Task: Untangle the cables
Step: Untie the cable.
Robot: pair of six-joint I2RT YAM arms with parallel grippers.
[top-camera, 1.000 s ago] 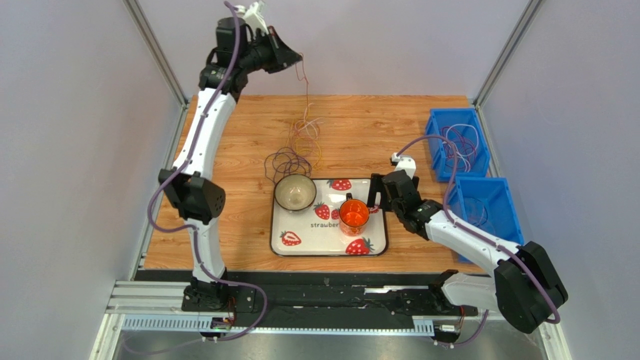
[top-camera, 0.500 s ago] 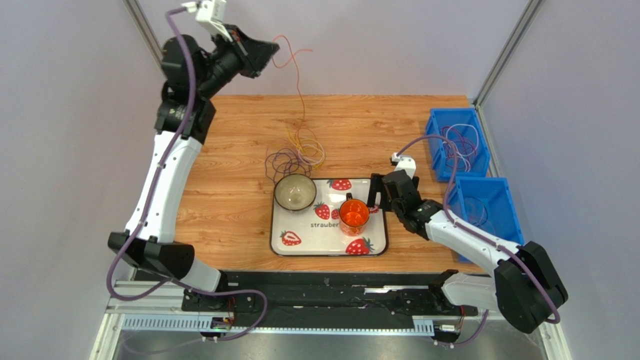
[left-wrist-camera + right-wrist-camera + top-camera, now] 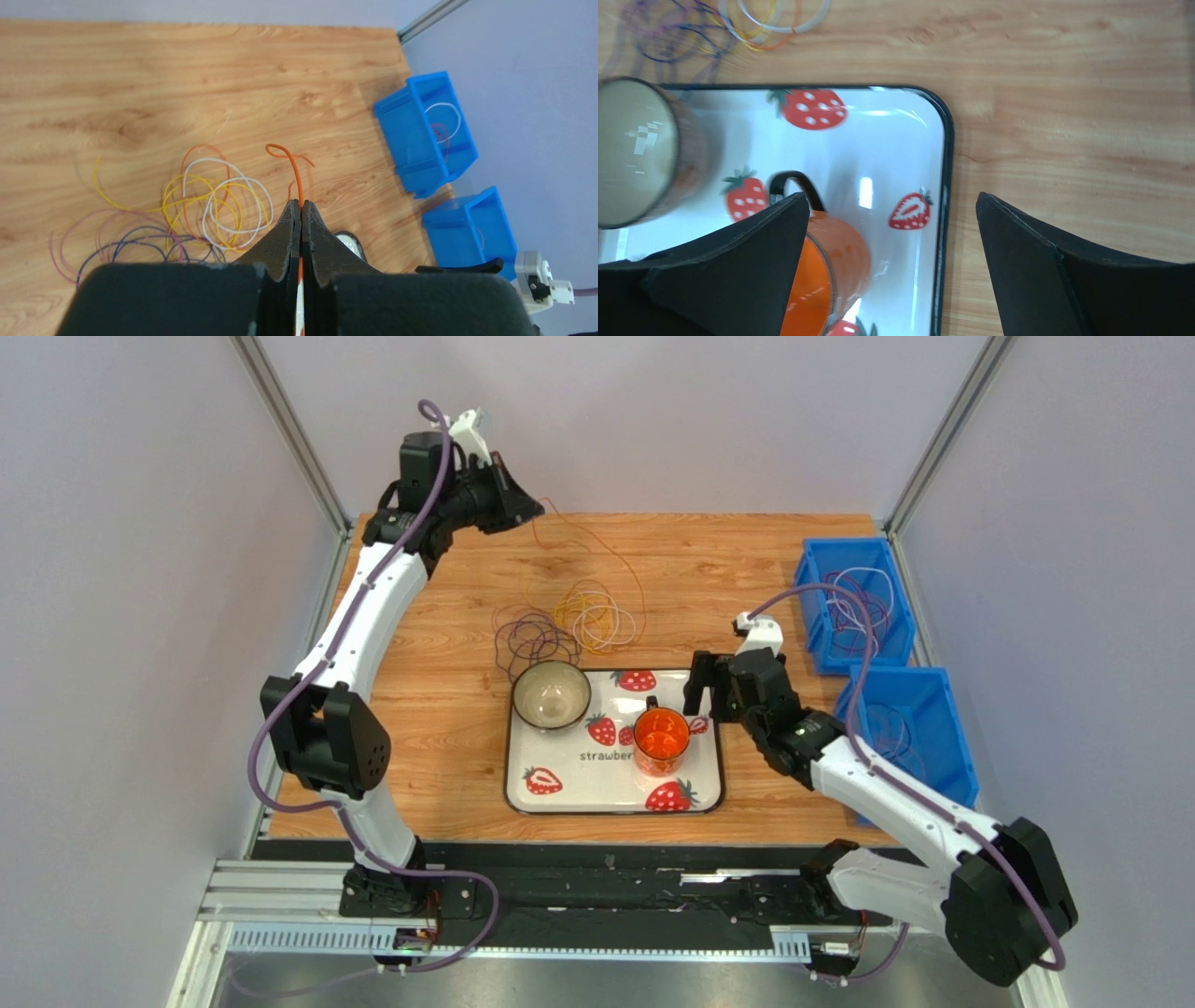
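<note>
A pile of thin cables point(image 3: 561, 623) lies on the wooden table behind the tray: purple loops at left, yellow, white and orange loops at right. The pile also shows in the left wrist view point(image 3: 189, 206). My left gripper point(image 3: 530, 510) is raised at the far left and is shut on an orange cable point(image 3: 297, 178), whose free end curls beyond the fingertips. A thin strand runs from the gripper down towards the pile. My right gripper point(image 3: 706, 689) is open and empty above the tray's right edge, beside the orange cup point(image 3: 661, 735).
A strawberry-print tray point(image 3: 561, 791) holds a beige bowl point(image 3: 550, 695) and the orange cup. Two blue bins point(image 3: 856, 602) stand at the right, the far one with cables in it, the near one point(image 3: 905, 735) beside my right arm.
My left arm has dropped lower with the orange cable. The cable pile has shifted and spread to the right. My right gripper has moved slightly.
</note>
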